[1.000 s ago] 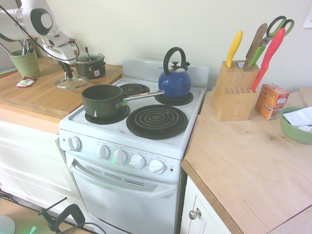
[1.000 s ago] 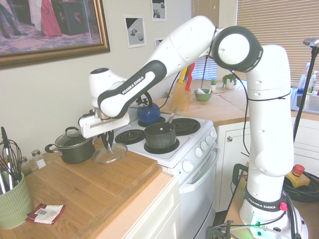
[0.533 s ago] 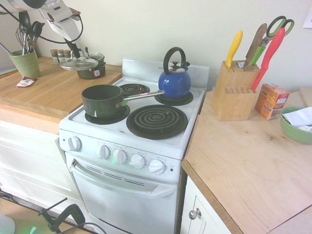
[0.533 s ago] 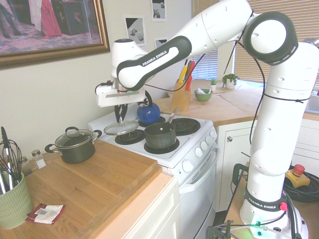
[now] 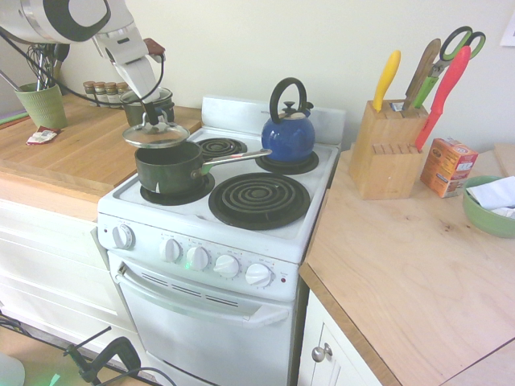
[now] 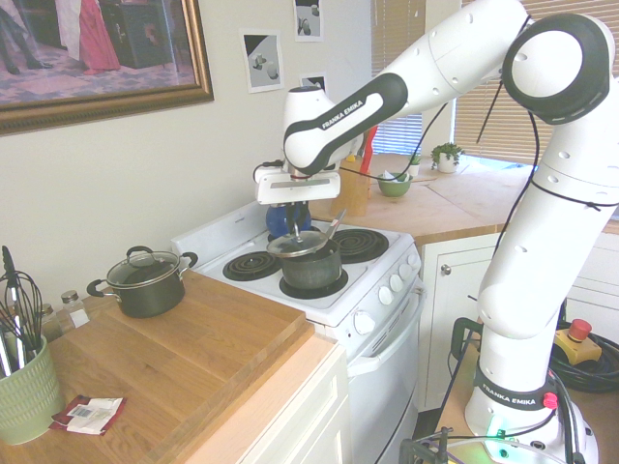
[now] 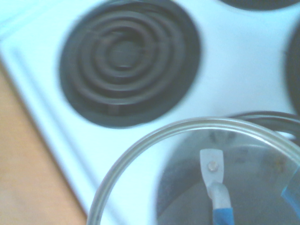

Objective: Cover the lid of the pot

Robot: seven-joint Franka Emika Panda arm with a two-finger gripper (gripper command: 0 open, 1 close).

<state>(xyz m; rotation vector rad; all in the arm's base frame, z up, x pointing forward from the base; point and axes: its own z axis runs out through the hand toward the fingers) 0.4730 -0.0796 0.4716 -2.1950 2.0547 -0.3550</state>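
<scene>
Lid (image 5: 156, 134) hangs just over the pot (image 5: 167, 167), my gripper (image 5: 150, 117) pinching its handle (level, to seat squarely).

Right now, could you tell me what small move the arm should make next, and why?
Probably lower straight down: the gripper holds the glass lid by its handle just above the green saucepan, roughly over its open mouth, not yet seated on the rim.

The arm swung over from the wooden counter (image 5: 72, 153) to the stove (image 5: 322, 201), carrying the glass lid (image 5: 155, 134) with it in the gripper (image 5: 151, 118). The lid went from down by the counter to hanging just above the green saucepan (image 5: 167, 166), not touching it.
</scene>
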